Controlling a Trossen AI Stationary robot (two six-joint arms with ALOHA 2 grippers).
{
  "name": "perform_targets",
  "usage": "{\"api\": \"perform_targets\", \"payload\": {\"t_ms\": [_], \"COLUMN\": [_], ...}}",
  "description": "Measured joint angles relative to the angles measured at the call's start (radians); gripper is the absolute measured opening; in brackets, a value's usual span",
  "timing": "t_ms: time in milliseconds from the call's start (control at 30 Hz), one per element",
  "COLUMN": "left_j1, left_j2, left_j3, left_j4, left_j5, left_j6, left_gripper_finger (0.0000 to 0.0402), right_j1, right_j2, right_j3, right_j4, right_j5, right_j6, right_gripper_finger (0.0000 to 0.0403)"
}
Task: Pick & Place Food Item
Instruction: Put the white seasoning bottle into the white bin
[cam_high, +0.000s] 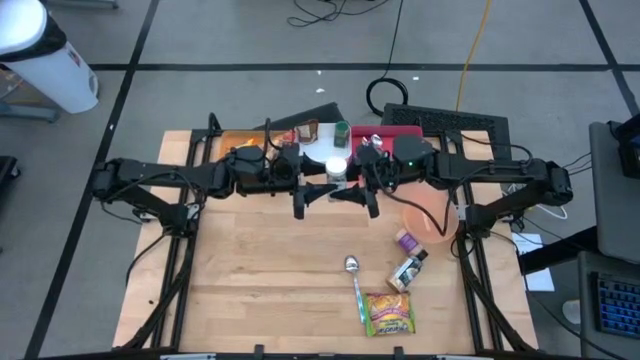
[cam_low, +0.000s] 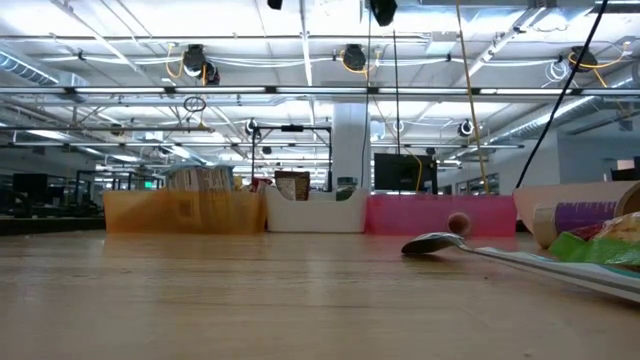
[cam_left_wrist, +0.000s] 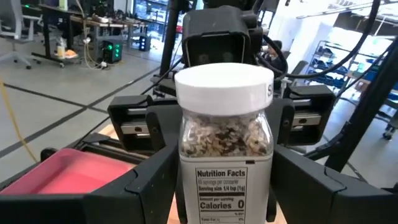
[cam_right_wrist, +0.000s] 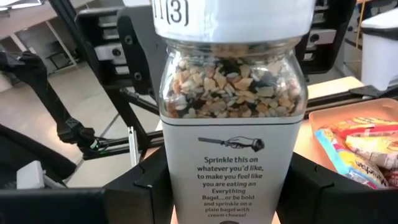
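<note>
Handover in mid-air: a seasoning jar (cam_high: 336, 170) with a white lid hangs between the two arms above the far half of the wooden surface (cam_high: 270, 280), upright, lid up, its long axis vertical. In the left wrist view its nutrition panel faces the left arm; in the right wrist view the "Sprinkle this on" side faces the right arm.

Nearest the onlooker, on the surface's front edge well apart from the jar, lie a yellow snack packet (cam_high: 389, 313) and a spoon (cam_high: 355, 282) whose handle runs toward that packet. A little farther back, to the jar's right-hand side, rest a small bottle (cam_high: 408, 270), a small purple tub (cam_high: 406, 240) and a clear orange bowl (cam_high: 431, 217).

Then the jar itself. The left gripper (cam_high: 300, 195) and the right gripper (cam_high: 366, 193) meet at it from opposite sides, each pair of fingers (cam_left_wrist: 134, 196) standing partly spread on either flank of the jar body. Which arm truly carries the weight cannot be told. The step looks like a pass from one arm to the other; the next move calls for one gripper to let go cleanly while the other keeps the jar level, then a carry to a bin.

Beyond the jar, along the far edge, stand an orange bin (cam_high: 235, 143), a white bin (cam_high: 320, 148) and a pink bin (cam_high: 390, 135).
</note>
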Motion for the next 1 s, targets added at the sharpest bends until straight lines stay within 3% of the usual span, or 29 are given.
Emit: {"api": "perform_targets", "payload": {"t_ms": [133,400,600,1000], "left_j1": [0.006,0.068,0.09,0.091], "left_j2": [0.0,-0.003,-0.003,0.118], "left_j3": [0.0,0.001,0.009,0.332], "left_j4": [0.001,0.0,-0.026,-0.55], "left_j5": [0.018,0.191,0.259,0.287], "left_j6": [-0.027,-0.157,-0.185,-0.024], "left_gripper_finger": [0.0243,0.0243,0.0243,0.0243], "right_j1": [0.0,0.0,0.0,0.0], "right_j2": [0.0,0.0,0.0,0.078], "right_j3": [0.0,-0.001,-0.001,-0.002], "right_j4": [-0.02,-0.122,-0.137,-0.112], "right_j5": [-0.006,-0.014,-0.025,-0.078], "right_j6": [0.01,0.01,0.011,0.033], "right_gripper_finger": [0.0189,0.0189,0.0189,0.0189]}}
